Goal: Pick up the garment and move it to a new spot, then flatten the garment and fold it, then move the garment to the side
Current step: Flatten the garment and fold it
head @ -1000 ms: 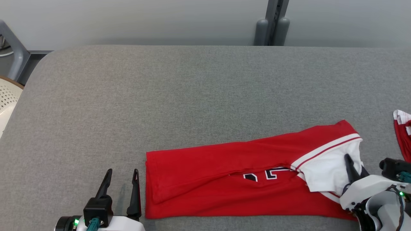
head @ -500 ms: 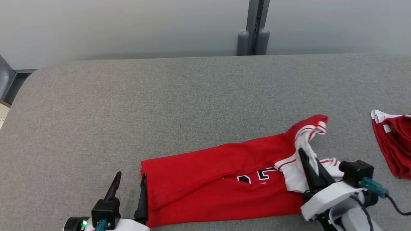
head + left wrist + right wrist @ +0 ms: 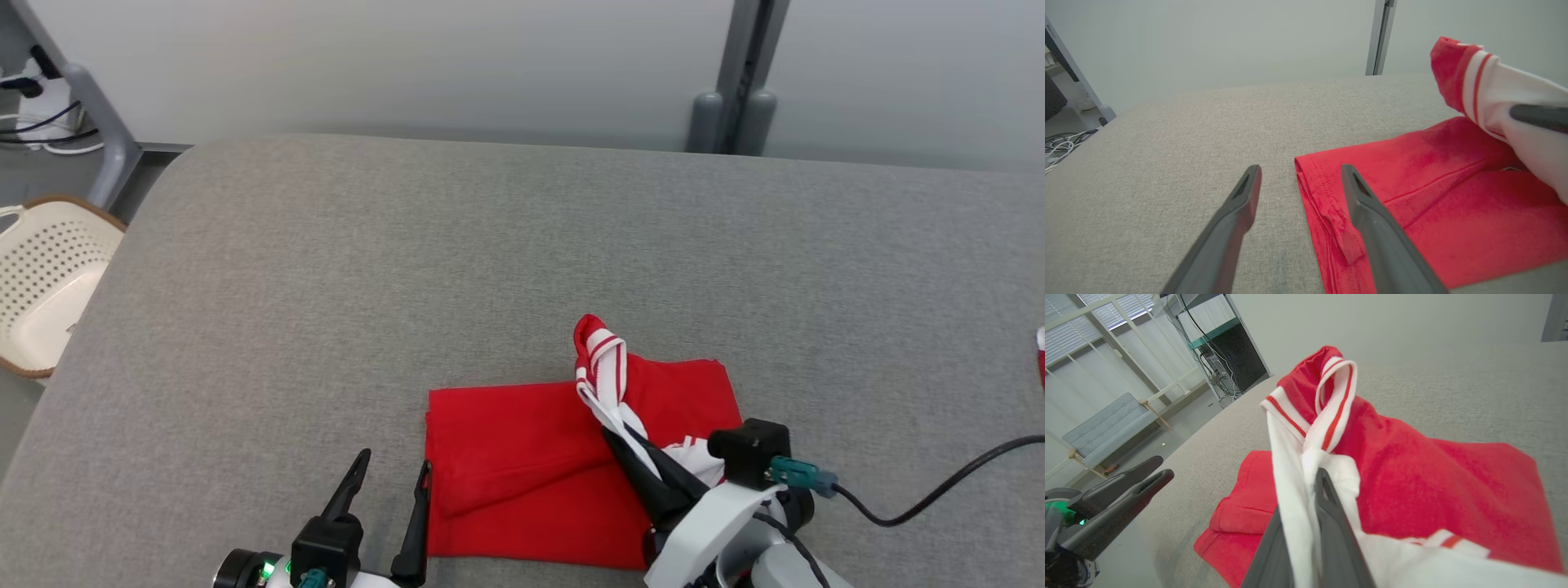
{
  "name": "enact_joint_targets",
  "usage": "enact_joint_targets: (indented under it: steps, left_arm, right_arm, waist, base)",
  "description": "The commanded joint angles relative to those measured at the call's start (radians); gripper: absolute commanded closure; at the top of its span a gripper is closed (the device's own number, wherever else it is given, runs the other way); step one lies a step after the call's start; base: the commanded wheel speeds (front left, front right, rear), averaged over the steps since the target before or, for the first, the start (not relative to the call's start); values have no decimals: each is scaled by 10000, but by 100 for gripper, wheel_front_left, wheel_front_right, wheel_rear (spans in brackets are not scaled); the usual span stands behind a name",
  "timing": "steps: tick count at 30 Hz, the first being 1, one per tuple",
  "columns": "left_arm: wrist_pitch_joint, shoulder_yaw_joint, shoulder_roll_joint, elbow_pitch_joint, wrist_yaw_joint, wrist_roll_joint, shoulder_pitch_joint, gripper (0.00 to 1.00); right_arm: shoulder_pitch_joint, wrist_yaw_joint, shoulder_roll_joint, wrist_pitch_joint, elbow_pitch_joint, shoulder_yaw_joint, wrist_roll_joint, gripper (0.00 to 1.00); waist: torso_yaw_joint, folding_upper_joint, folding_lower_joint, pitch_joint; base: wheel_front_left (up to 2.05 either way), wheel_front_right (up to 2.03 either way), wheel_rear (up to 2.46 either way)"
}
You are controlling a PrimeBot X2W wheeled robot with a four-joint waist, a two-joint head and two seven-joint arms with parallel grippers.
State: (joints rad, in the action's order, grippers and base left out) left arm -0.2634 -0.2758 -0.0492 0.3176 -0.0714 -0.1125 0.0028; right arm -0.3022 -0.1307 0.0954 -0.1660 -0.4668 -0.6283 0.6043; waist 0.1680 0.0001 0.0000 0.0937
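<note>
Right gripper point(image 3: 624, 445), pinching striped end of garment point(image 3: 522, 474): carried toward 9 o'clock, over red body at 6 o'clock of table point(image 3: 490, 245). Left gripper point(image 3: 394, 460): spread, idle. Step: folding. Next, judged: lay end flush, release.

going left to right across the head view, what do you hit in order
cream basket → left claw, open → red garment → black cable → red and white cloth at the right edge

Matt red cloth garment point(image 3: 506, 457), rough grey woven table point(image 3: 490, 245), perforated cream plastic basket point(image 3: 37, 273).
</note>
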Motion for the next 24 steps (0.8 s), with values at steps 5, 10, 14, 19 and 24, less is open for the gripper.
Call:
enact_joint_targets:
  steps: [5, 10, 14, 19, 24]
  left_arm:
    - [-9, -247, -37, 115, 83, 66, -152, 0]
    - [-9, -409, -32, 175, 81, 22, -105, 0]
    - [-9, -462, -34, 195, 29, -10, -95, 0]
    - [-9, -405, -35, 219, -18, -22, -73, 0]
    - [-9, -328, -38, 163, -102, -98, -162, 0]
  right_arm:
    - [-620, 0, -227, -124, -775, -525, 270, 100]
    - [-1136, 0, -395, -402, -1692, -906, 619, 100]
    - [-1462, 0, -427, -614, -2056, -1342, 1173, 84]
    - [-1808, 0, -401, -861, -1830, -2047, 2035, 0]
    - [-2129, 0, -407, -1007, -1875, -1546, 1878, 0]
  waist:
    - [863, -1, 0, 28]
    - [1290, -1, 0, 33]
    - [1425, -1, 0, 37]
    - [1322, -1, 0, 19]
    - [998, -1, 0, -10]
  base:
    - [0, 0, 0]
    - [0, 0, 0]
    - [0, 0, 0]
    - [0, 0, 0]
    - [0, 0, 0]
